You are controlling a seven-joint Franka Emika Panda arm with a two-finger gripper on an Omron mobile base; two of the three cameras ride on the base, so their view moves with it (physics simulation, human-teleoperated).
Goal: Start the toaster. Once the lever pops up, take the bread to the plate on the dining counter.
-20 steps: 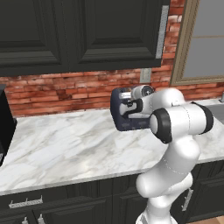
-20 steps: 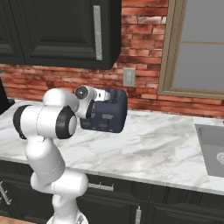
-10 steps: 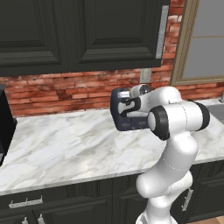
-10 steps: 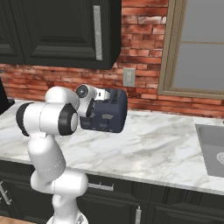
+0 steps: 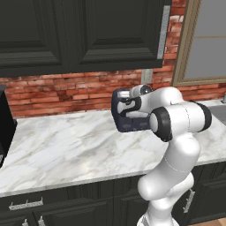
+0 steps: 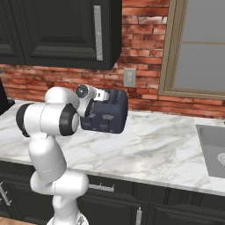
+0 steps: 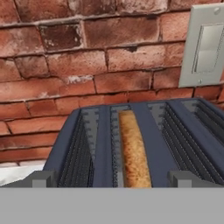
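Observation:
The navy-blue toaster stands on the marble wall counter against the brick wall. My gripper hovers at its front upper edge, jaws open and holding nothing. In the hand view the toaster lies just beyond my gripper, slots facing up. A golden-brown slice of bread sits down in the slot left of the middle. The plate and the dining counter are out of view.
A light switch plate is on the brick behind the toaster. A tall black appliance stands at the counter's left end and a sink lies to the right. Dark upper cabinets hang overhead.
The arm's elbow has shifted slightly. The hand stays at the toaster and its jaws remain open.

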